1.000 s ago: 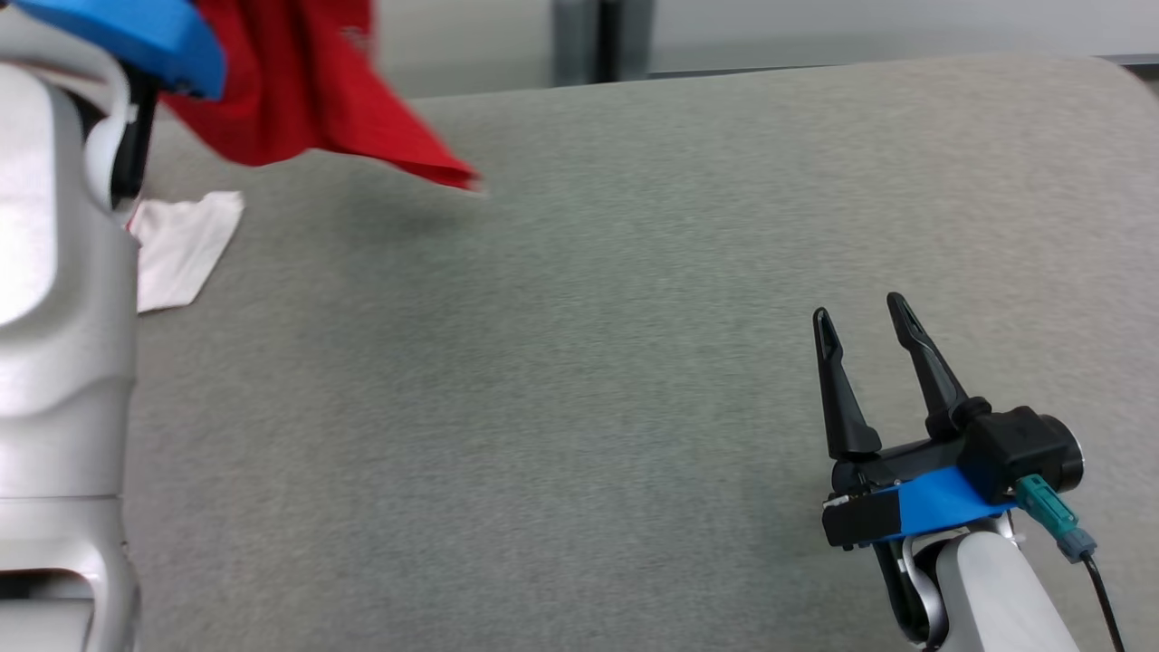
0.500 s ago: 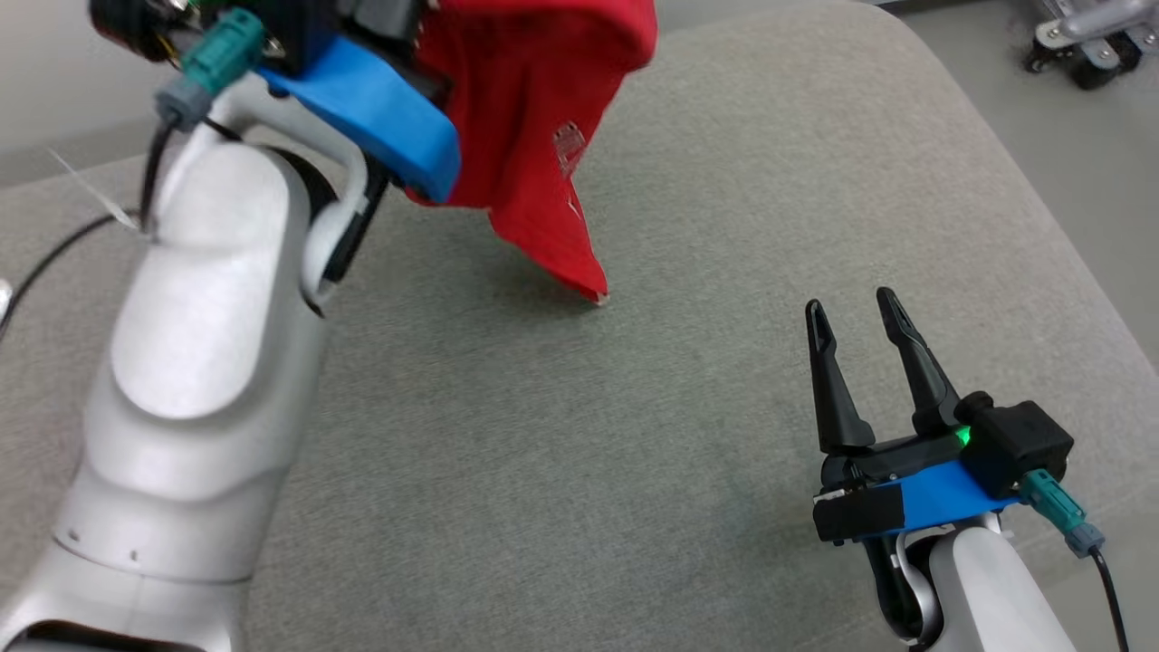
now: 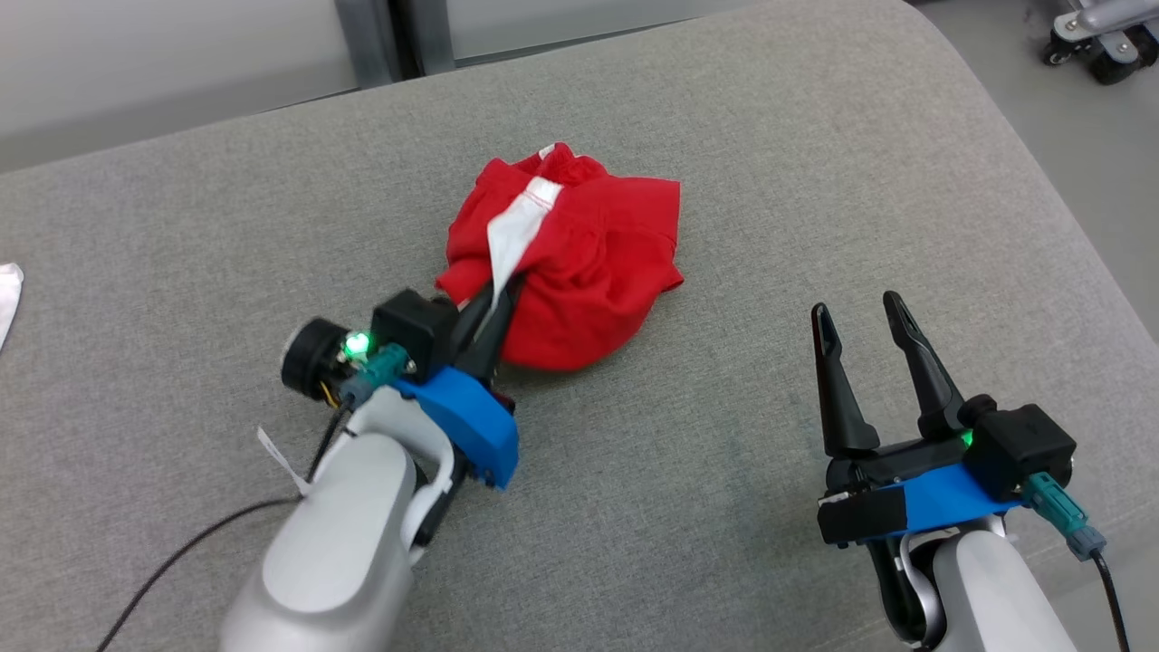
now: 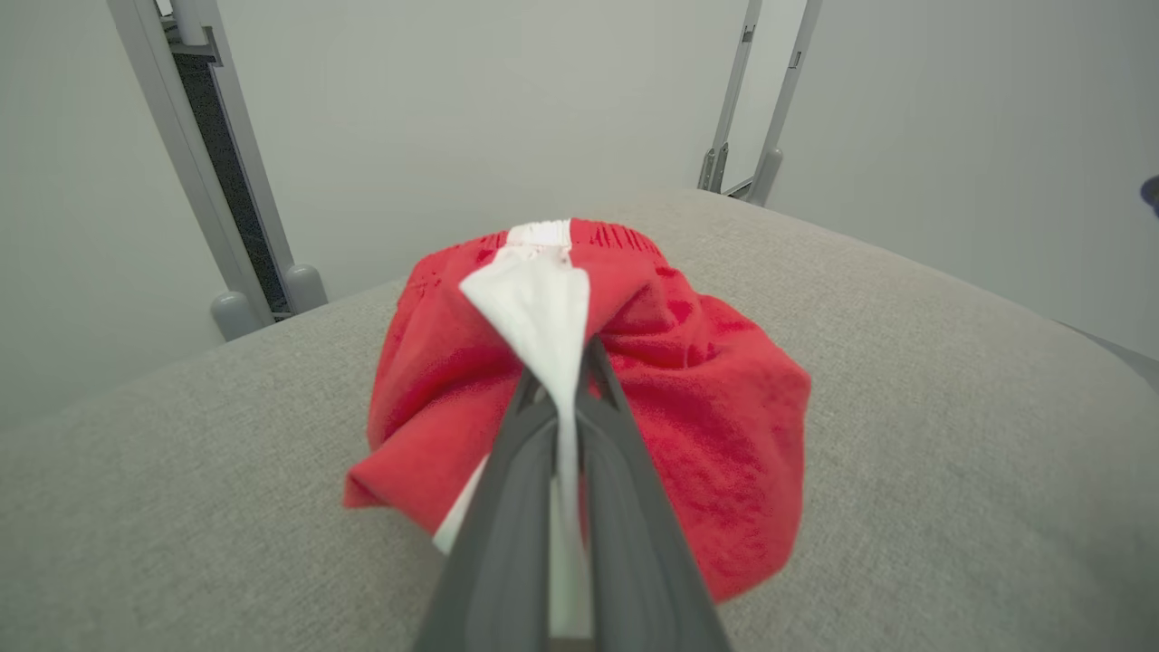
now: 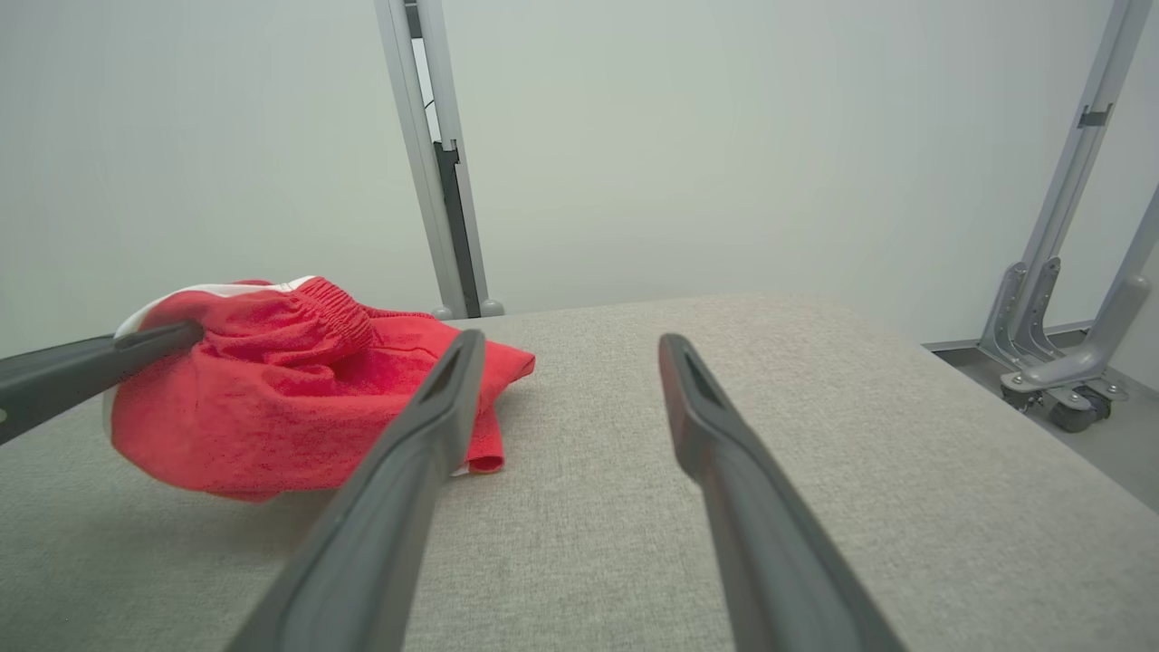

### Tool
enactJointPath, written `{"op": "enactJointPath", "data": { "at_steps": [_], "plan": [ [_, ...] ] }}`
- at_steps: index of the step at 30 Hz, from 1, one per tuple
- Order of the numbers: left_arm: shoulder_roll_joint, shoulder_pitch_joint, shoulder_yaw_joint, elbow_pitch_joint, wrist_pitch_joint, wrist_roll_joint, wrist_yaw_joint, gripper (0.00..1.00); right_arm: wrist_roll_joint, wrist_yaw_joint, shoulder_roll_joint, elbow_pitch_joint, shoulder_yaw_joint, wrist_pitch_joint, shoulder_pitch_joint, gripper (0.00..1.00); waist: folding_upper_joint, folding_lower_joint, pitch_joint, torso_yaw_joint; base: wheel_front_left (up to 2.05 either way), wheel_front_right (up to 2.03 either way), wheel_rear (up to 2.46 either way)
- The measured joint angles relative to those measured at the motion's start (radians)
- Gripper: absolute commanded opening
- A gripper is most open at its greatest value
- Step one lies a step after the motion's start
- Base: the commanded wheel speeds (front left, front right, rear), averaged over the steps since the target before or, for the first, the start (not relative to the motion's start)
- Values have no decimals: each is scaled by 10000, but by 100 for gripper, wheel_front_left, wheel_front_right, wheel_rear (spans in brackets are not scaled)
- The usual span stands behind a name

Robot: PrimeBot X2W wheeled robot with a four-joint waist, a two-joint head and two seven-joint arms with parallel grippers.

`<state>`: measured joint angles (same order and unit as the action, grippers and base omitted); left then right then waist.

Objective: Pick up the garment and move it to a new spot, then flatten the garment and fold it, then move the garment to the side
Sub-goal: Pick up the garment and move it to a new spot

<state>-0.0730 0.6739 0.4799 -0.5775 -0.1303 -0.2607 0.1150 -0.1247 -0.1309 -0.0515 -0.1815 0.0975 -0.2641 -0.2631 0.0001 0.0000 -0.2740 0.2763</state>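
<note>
Now my left gripper is pinching the garment by its white band — it's lying bunched on the table, ready for flattening — while my right gripper is hovering nearby, wide open and empty.

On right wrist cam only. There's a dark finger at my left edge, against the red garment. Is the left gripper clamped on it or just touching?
Observer: Clamped. The left gripper is shut on the garment, pinching its white strip.
Operator: Just a tip pinch?
Observer: No. In the left wrist view the strip runs down between the fingers, well past the tips.
Operator: Anything else on the table?
Observer: Yes. The head view shows a white cloth at the far left edge of the table, well apart from the garment.
</note>
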Motion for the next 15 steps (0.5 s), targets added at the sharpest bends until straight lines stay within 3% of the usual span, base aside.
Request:
{"op": "enactJointPath", "data": {
  "at_steps": [6, 7, 8, 9, 15],
  "plan": [
    [180, -915, 732, -644, -234, -142, -8, 0, 69, 0, 2, -63, 4, 2, 27, 100, 0, 0, 141, -284, 0, 0, 0],
    [188, -948, 807, -711, -314, -182, -12, 7, 92, 0, 2, -69, 10, 2, 29, 100, -1, 0, 173, -329, 0, 0, 0],
    [194, -966, 865, -721, -456, -203, -40, 76, 105, 0, 2, -84, 13, 0, 33, 100, -1, 0, 210, -377, 0, 0, 0],
    [201, -968, 913, -706, -606, -207, -100, 100, 109, 0, 4, -92, 8, 0, 43, 100, 0, 0, 254, -428, 0, 0, 0],
    [230, -919, 1055, -261, -1133, -301, -399, 100, 230, 0, 4, -211, -46, 0, 234, 100, -1, 0, 632, -748, 0, 0, 0]
  ]
}}
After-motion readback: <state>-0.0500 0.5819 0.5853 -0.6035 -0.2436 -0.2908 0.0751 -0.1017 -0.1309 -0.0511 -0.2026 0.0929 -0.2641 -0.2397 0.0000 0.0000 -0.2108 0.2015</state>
